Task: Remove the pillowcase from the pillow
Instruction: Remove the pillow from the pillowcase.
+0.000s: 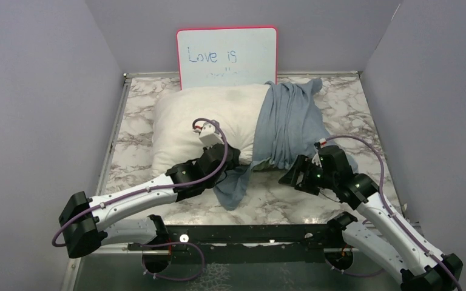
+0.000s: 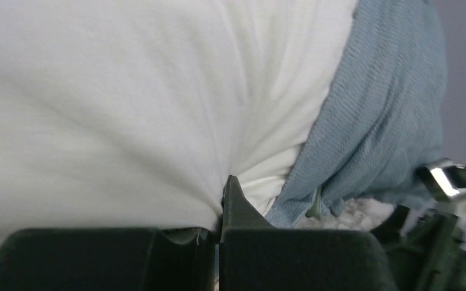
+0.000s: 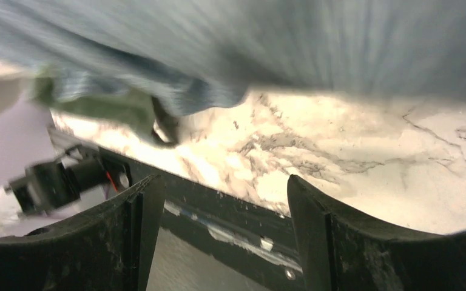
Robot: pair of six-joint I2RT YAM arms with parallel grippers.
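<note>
— While our left arm [image 1: 139, 197] stretches low across the table [image 1: 346, 115], what do we hold?
— Our left gripper [image 2: 226, 203] is clamped on the pillow [image 1: 200, 112] at its near edge. Our right gripper [image 3: 218, 203] hangs wide open and empty beside the pillowcase [image 1: 288, 124], which is bunched over the pillow's right end.

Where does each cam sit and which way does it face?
Top external: above and behind the bases, looking down on the table, pillow, pillowcase and whiteboard; both arms show.
Left wrist: close against the pillow, facing it; left tool shut on its white fabric.
Right wrist: low over the table, facing the pillowcase's lower edge; right tool open, empty.
Shared: all three show the pillowcase.
</note>
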